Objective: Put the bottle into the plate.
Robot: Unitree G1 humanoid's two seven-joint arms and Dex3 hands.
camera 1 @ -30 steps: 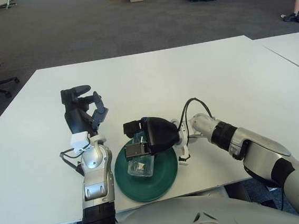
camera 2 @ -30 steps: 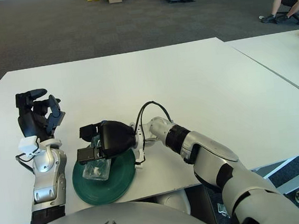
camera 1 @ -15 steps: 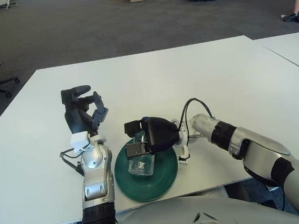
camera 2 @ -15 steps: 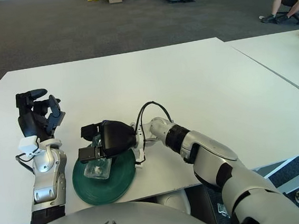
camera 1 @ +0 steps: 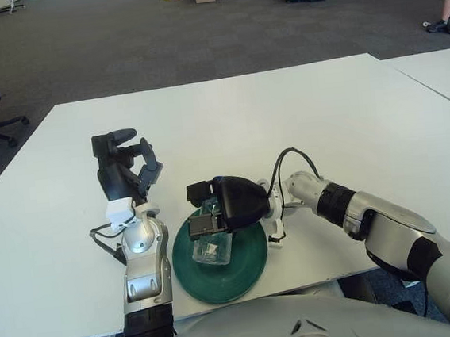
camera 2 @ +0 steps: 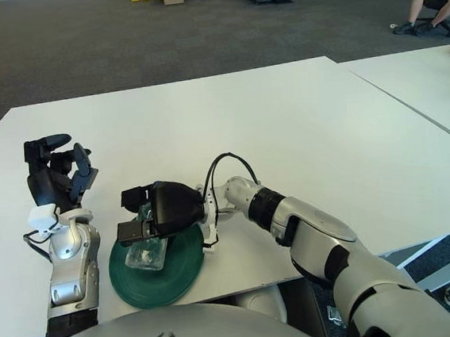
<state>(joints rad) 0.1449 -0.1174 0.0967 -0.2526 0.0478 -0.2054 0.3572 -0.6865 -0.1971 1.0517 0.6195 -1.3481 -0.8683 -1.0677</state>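
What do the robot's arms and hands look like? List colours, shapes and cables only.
The left robot hand is black with chunky segmented fingers, joined by a small white block to a silver metallic forearm that ends in a black ribbed cuff, with a thin black cable looping at the wrist. The right robot hand has a rounded black shell; its arm alternates silver-grey casings with black joint rings, and a black cable arches over the wrist.

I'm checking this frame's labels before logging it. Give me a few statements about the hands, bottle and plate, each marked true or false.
1. The right hand grips the bottle over the green plate. True.
2. The plate is red. False: it is green.
3. The left hand holds the bottle. False: it holds nothing and shows left of the plate.
4. The plate sits near the near edge of the white table. True.
5. The bottle stands on the far side of the table. False: it is at the plate, in the right hand.
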